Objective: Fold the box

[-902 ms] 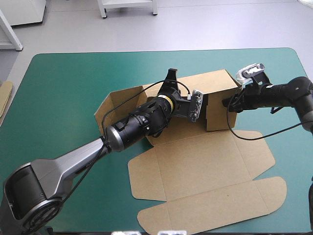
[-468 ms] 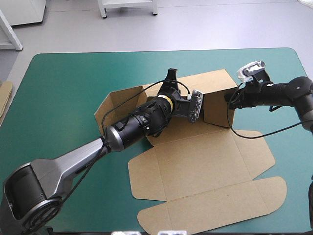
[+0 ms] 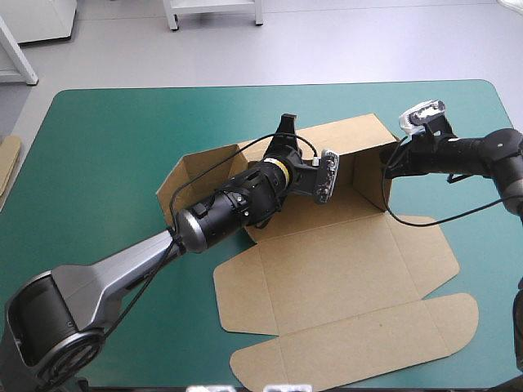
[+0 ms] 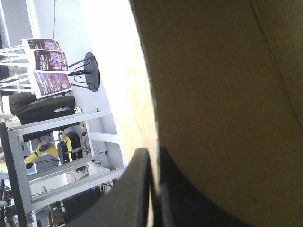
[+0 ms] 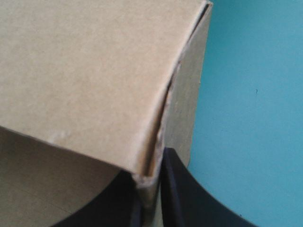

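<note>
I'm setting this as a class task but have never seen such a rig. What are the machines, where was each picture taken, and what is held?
Two robot arms work at a teal-green table. The overhead picture looks down from behind them; the other two are taken from each arm's wrist, looking forward. The brown box is a cut board sheet, walls partly raised, lid flat. The left gripper pinches its rear wall; the right gripper pinches the right side wall.

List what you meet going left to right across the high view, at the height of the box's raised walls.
spare board at the table's left edge → teal-green cover → box's left wall → left gripper on the back wall → box's right wall → right gripper
</note>
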Controlling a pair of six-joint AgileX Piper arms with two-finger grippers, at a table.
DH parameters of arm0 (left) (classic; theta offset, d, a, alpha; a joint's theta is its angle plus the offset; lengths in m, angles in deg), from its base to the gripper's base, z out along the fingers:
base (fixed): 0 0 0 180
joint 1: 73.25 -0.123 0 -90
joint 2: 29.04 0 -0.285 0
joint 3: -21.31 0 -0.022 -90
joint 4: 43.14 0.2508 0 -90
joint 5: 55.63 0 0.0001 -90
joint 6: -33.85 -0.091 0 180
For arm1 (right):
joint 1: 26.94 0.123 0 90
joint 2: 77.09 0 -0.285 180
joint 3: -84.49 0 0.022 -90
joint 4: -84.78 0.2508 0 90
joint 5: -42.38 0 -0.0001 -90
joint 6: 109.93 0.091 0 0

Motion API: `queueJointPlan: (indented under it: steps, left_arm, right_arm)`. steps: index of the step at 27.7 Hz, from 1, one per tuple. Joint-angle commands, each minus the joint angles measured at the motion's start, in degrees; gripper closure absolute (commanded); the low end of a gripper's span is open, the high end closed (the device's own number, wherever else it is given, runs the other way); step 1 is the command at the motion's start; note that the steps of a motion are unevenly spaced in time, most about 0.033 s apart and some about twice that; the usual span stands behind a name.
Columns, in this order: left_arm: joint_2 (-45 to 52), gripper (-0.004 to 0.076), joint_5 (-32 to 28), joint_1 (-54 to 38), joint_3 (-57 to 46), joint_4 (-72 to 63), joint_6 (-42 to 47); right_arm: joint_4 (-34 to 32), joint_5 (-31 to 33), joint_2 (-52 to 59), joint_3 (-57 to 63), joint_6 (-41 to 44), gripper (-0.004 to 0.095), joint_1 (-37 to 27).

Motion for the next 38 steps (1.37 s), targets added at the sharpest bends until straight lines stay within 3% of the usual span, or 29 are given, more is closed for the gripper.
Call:
queueJointPlan:
  steps: [1, 5, 10, 13, 17, 24, 27, 31, 35, 38]
  left_arm:
    - [2.12, 0.0732, -5.7, 0.97, 1.34, -1.41, 0.01]
    - [2.25, 0.068, -5.6, 0.97, 1.34, -1.57, 0.14]
    - [3.36, 0.0402, -5.47, 1.62, 1.34, -1.81, 3.84]
    - [4.55, 0.0304, -5.59, 3.32, 1.34, -2.05, 4.95]
    - [6.32, 0.03, -5.12, 6.46, 1.34, -5.11, 4.98]
    - [10.92, 0.03, -5.11, 7.68, 2.01, -21.7, 5.27]
    - [13.02, 0.03, -6.19, 5.21, 3.58, -24.83, 10.42]
    - [14.47, 0.03, -5.07, -3.37, 6.12, -24.79, 18.65]
    - [16.46, 0.03, -1.28, -17.4, 7.36, -27.83, 23.38]
    - [17.23, 0.03, 4.05, -32.99, 7.41, -39.17, 23.38]
  right_arm:
    - [5.87, 5.01, 1.7, -1.28, -1.92, 0.0925, 0.92]
    - [5.4, 5.1, 1.7, -1.28, -1.06, 0.0925, 0.92]
    - [5.14, 5.0, 1.7, -1.28, 0.03, 0.0925, 0.92]
    - [4.9, 4.49, 1.7, -1.28, 0.03, 0.0925, 0.92]
    - [3.13, 3.39, 1.7, -1.28, 2.34, 0.0925, 0.92]
    - [0.61, 2.09, 1.81, -1.28, 4.81, 0.0925, 0.92]
    - [0.61, 1.15, 1.81, -1.28, 6.08, 0.0925, 0.92]
    - [0.74, 0.73, 1.81, -1.28, 6.63, 0.0925, 0.92]
    - [0.5, 0.99, 1.81, -1.28, 6.63, 0.0925, 0.92]
    - [0.5, 0.99, 1.81, -1.38, 7.23, 0.0925, 0.92]
